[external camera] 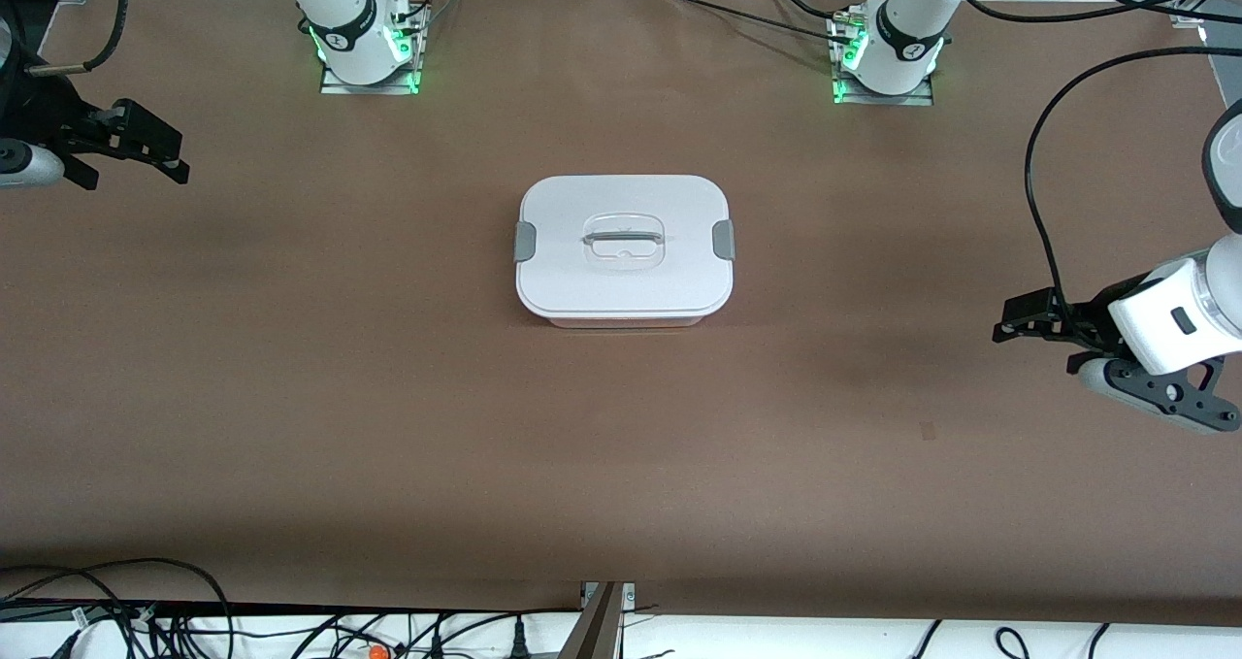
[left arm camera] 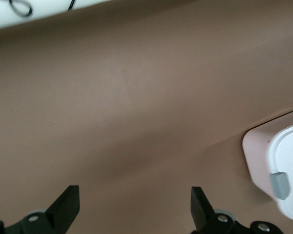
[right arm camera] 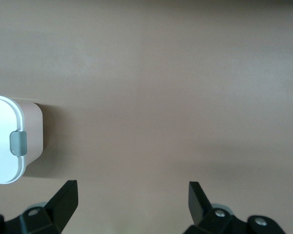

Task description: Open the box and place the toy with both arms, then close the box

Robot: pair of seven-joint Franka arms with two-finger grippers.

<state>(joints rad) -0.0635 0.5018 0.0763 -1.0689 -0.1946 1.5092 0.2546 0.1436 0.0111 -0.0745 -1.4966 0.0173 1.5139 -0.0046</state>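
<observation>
- Sitting near the middle of the tabletop, the box is shut: we see its flat white lid seated all round, so its contents are hidden from us.
- We see no toy in any view.
- Our left gripper hangs over the tabletop's edge at the left arm's end, well apart from the box, fingers spread wide and holding nothing.
- Our right gripper hangs over the edge at the right arm's end, also well apart from the box, fingers wide and empty.
- In the left wrist view we see a corner of the box ahead of the spread black fingers; in the right wrist view, one end of the box likewise.
- The box is a rounded rectangle with pale pink walls, smooth plastic.
- Grey clips sit at the two short ends, and a clear recessed handle lies at the lid's centre.
- The tabletop is a plain matt brown sheet.
</observation>
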